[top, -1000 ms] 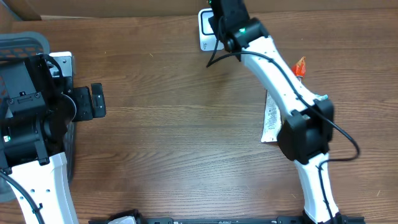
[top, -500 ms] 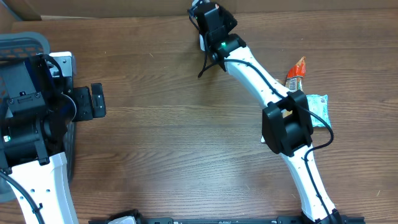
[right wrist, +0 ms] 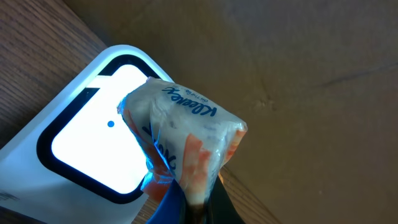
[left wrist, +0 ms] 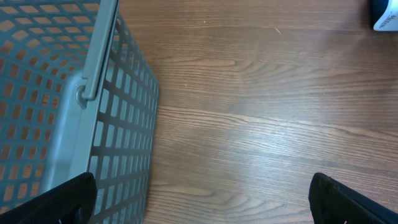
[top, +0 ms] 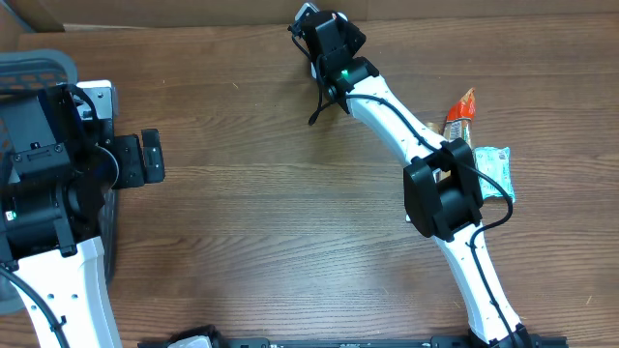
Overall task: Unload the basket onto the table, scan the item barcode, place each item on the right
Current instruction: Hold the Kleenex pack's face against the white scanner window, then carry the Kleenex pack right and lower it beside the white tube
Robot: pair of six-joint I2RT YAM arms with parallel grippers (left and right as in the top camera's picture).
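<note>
Jaws on the left gripper (left wrist: 202,199) stand wide and hold nothing. It hangs over bare table (left wrist: 249,93) beside the basket (left wrist: 62,93), a grey plastic mesh of square holes, and is likely placed there to keep clear of the work.

Further out on the right lie an orange packet (top: 462,108), glossy, and a teal packet (top: 493,164), flat and partly hidden by the arm. Both are probably goods awaiting their turn.

At the far edge the right gripper (right wrist: 191,199) is clamped tight on the pack (right wrist: 183,140), pinching its lower end so the body stands free of the fingers. The pack is a soft, squashed pillow of tissues in crinkly clear film (blue script, orange stripes). It hangs just over the scanner (right wrist: 25,168), a white rounded-square slab with a black-framed, glowing window. I judge it is held that way to show one face to the light. Whether the barcode faces the window cannot be told.

Behind rises a brown cardboard wall (right wrist: 298,74), matte and faintly creased.
</note>
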